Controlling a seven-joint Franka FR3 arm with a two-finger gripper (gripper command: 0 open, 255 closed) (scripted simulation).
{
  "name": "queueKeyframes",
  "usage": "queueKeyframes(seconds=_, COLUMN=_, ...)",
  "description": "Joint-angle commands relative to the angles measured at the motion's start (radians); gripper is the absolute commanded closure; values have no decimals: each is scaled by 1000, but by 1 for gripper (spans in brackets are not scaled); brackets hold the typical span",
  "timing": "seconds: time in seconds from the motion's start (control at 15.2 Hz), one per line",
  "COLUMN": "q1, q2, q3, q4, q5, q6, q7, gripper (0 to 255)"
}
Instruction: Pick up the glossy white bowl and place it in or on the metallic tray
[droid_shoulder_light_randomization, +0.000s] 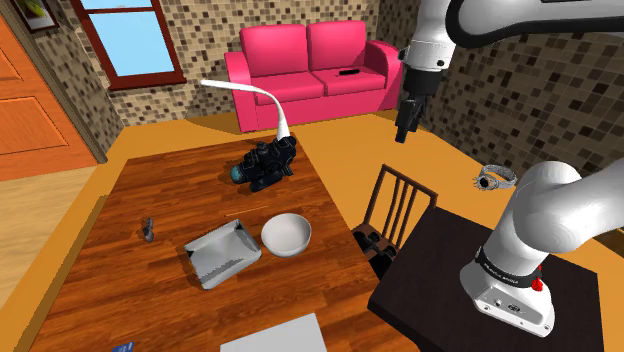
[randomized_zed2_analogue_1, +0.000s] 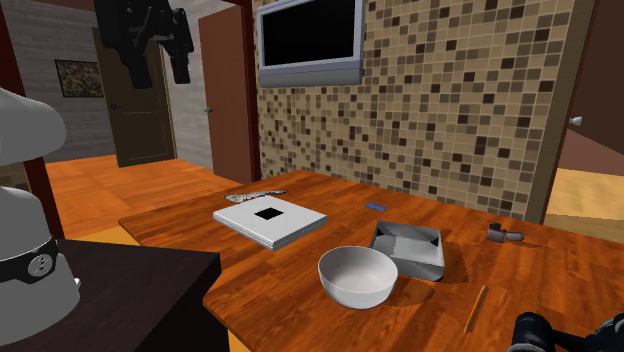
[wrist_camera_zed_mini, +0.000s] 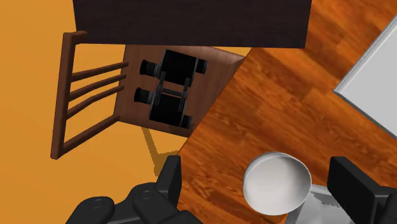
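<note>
A glossy white bowl (droid_shoulder_light_randomization: 287, 234) (randomized_zed2_analogue_1: 357, 275) stands upright on the wooden table, right beside a grey metallic tray (droid_shoulder_light_randomization: 222, 252) (randomized_zed2_analogue_1: 410, 249) that holds nothing. My black gripper (droid_shoulder_light_randomization: 407, 118) (randomized_zed2_analogue_1: 160, 52) hangs high in the air, well above the table and off toward the shoulder view's right. Its fingers (wrist_camera_zed_mini: 347, 184) stand wide apart and open, with nothing held. In the wrist view the bowl (wrist_camera_zed_mini: 278, 183) lies far below, between the two fingers, with a sliver of the tray next to it.
A wooden chair (droid_shoulder_light_randomization: 397, 208) (wrist_camera_zed_mini: 89, 95) with black binoculars (wrist_camera_zed_mini: 168, 88) on its seat stands at the table's edge beside the dark stand (droid_shoulder_light_randomization: 480, 290). On the table lie a black camera (droid_shoulder_light_randomization: 262, 165), a white flat box (randomized_zed2_analogue_1: 271, 220), a pencil (randomized_zed2_analogue_1: 476, 308) and small items.
</note>
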Motion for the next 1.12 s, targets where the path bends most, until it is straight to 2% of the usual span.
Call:
queueKeyframes(seconds=0.0, q1=0, q2=0, q3=0, q4=0, q5=0, q6=0, q7=0, gripper=0)
queueKeyframes(seconds=0.53, q1=20, q2=219, q3=10, q4=-70, q5=48, q6=288, q7=-24, gripper=0)
queueKeyframes(seconds=1.06, q1=50, q2=510, q3=16, q4=-42, q5=111, q6=551, q7=-66, gripper=0)
